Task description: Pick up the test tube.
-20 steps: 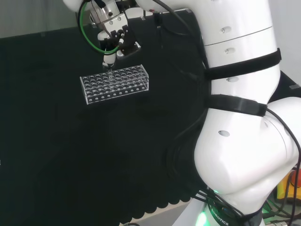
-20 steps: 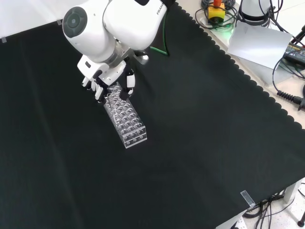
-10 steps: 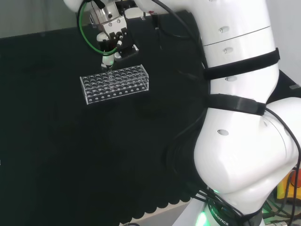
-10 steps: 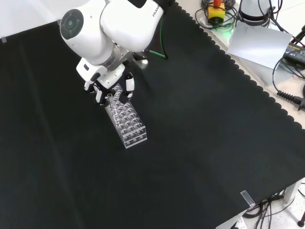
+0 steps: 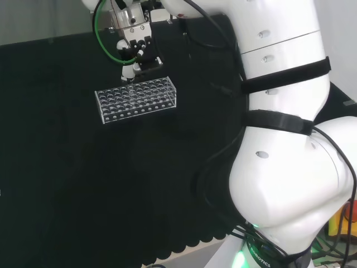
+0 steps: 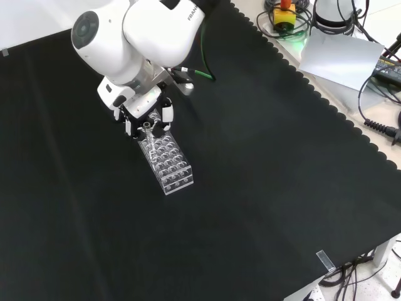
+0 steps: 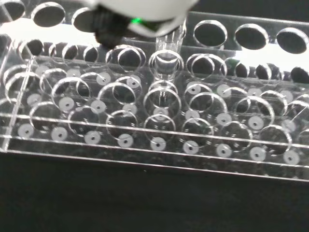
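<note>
A clear test tube rack with several rows of holes lies on the black cloth. The hand hangs over the rack's far edge in the head view. In the front view its fingers curl in around the top of a clear test tube at the rack's upper end. In the wrist view the tube hangs upright over a hole of the rack, below a blurred white part of the hand. I cannot tell whether the tube's tip is still inside the hole.
The arm's white links take up the head view's right. A green cable loops beside the hand. The cloth's scalloped edge runs along the front view's right, with a grey sheet and cables beyond it.
The hand has shifted a little over the rack's end, and its fingers have drawn closer together round the tube. The rack has not moved.
</note>
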`<act>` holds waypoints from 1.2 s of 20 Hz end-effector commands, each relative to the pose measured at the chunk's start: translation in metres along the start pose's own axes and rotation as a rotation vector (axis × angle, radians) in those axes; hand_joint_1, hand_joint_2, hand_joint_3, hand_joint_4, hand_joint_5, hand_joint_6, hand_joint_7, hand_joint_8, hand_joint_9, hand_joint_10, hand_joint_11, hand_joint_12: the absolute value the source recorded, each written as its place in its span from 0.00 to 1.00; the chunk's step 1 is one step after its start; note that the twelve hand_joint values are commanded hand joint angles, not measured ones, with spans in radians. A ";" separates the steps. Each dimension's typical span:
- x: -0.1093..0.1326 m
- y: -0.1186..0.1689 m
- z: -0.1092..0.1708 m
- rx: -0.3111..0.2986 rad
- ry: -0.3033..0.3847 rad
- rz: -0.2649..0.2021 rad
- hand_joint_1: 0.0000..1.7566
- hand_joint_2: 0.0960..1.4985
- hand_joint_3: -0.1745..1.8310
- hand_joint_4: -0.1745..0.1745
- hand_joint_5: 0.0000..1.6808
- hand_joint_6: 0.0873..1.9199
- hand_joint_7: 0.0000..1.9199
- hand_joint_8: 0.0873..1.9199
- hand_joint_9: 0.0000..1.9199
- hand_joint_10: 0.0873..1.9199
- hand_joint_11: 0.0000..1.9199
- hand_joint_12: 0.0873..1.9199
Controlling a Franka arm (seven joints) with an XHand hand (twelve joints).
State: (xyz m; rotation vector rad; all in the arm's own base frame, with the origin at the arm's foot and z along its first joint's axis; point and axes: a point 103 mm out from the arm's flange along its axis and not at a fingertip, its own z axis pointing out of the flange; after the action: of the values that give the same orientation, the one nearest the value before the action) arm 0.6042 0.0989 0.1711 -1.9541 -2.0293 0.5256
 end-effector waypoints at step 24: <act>0.002 -0.017 -0.035 -0.128 0.365 0.064 0.75 0.34 0.48 0.00 0.77 0.30 0.71 0.31 0.81 0.28 0.54 0.55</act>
State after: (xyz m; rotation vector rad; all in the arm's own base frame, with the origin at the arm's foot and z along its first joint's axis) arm 0.6064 0.1065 0.1964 -2.0194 -1.8184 0.0766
